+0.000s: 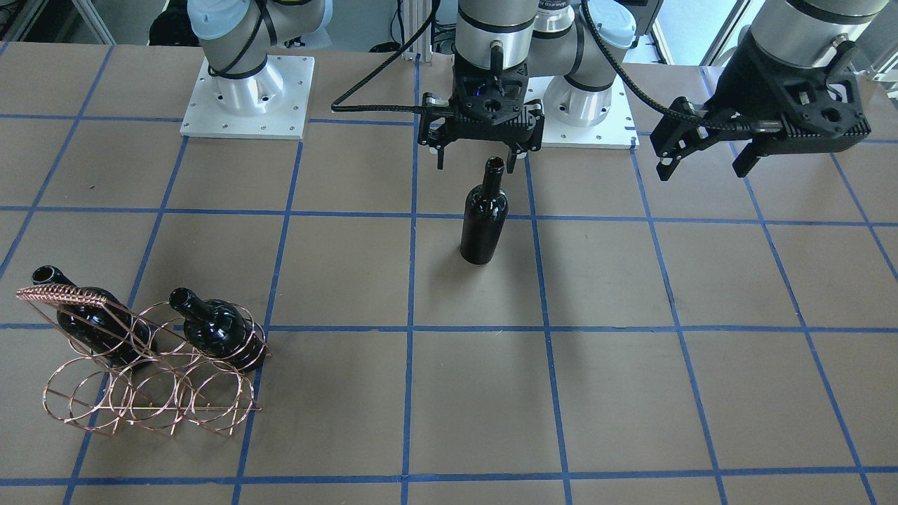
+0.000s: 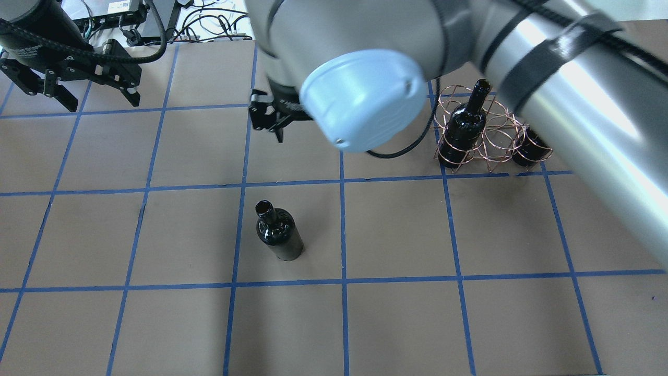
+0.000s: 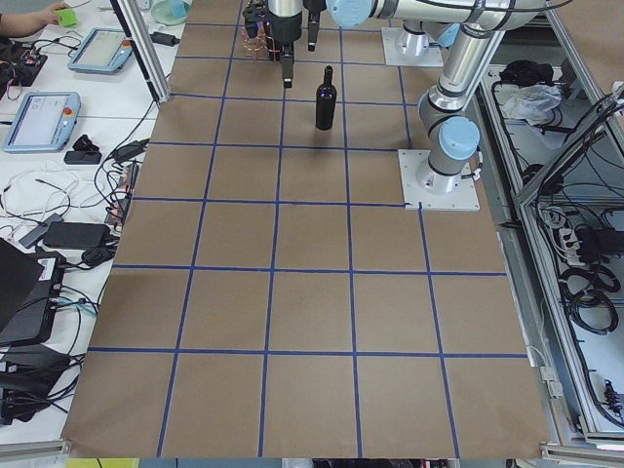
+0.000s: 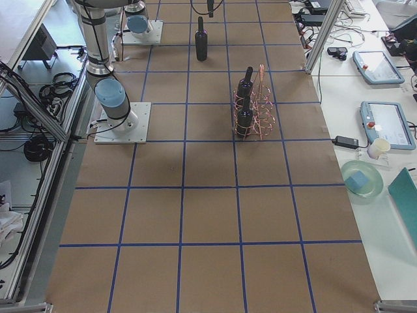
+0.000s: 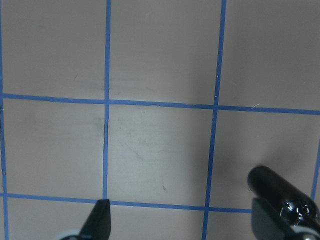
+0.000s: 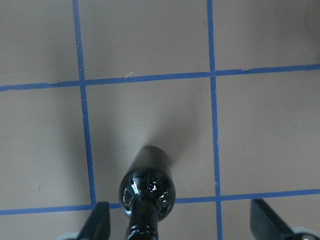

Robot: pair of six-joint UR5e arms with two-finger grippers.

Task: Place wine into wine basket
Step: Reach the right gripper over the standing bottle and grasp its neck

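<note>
A dark glass wine bottle [image 1: 483, 217] stands upright on the table's middle; it also shows in the overhead view [image 2: 279, 235] and from above in the right wrist view [image 6: 147, 187]. My right gripper [image 1: 477, 165] is open and hovers just over the bottle's neck without touching it; in the right wrist view [image 6: 182, 225] the neck lies between the fingers. My left gripper [image 1: 701, 168] is open, empty and raised off to the side, seen in the overhead view [image 2: 99, 99]. The copper wire wine basket [image 1: 63, 294] stands far from both grippers and holds two look-alike bottles [image 1: 98, 322] [image 1: 217, 330].
The table is brown board with a blue tape grid. The two arm bases [image 1: 245, 91] [image 1: 582, 105] stand at the robot's edge. My right arm's elbow [image 2: 365, 94] hides much of the overhead view. The basket [image 2: 493, 141] sits on my right side.
</note>
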